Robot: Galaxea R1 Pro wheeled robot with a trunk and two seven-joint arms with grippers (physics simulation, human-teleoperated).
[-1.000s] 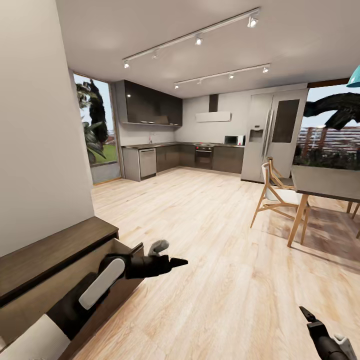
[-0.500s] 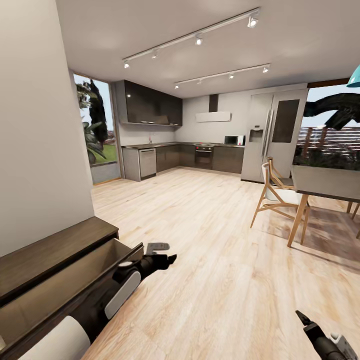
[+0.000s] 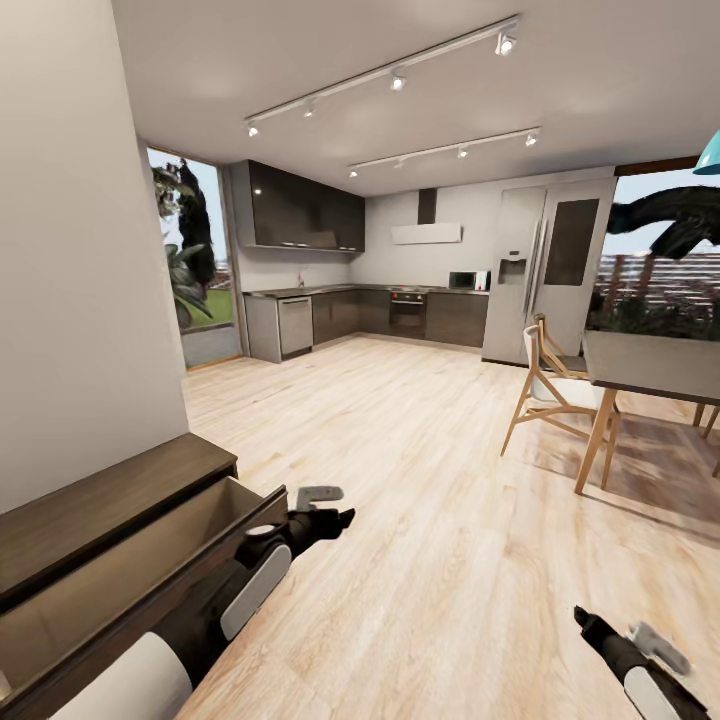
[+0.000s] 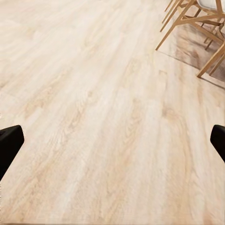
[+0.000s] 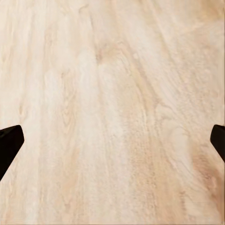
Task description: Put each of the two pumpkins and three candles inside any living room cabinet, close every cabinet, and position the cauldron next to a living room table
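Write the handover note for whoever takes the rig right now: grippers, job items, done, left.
Left gripper: open, empty, beside the open cabinet drawer.
Right gripper: open, empty, low over the wooden floor.
What shows of the drawer's interior looks empty. I see no pumpkins, candles or cauldron from here.
Done: nothing confirmed.
Left: find and stow the items, shut the drawer, place the cauldron by the table.

No legible txt, labels or nos., maybe too small

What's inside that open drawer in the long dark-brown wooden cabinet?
The open drawer of the dark-brown wooden cabinet shows bare tan wood inside. The front panel covers its near part, so anything there is hidden.
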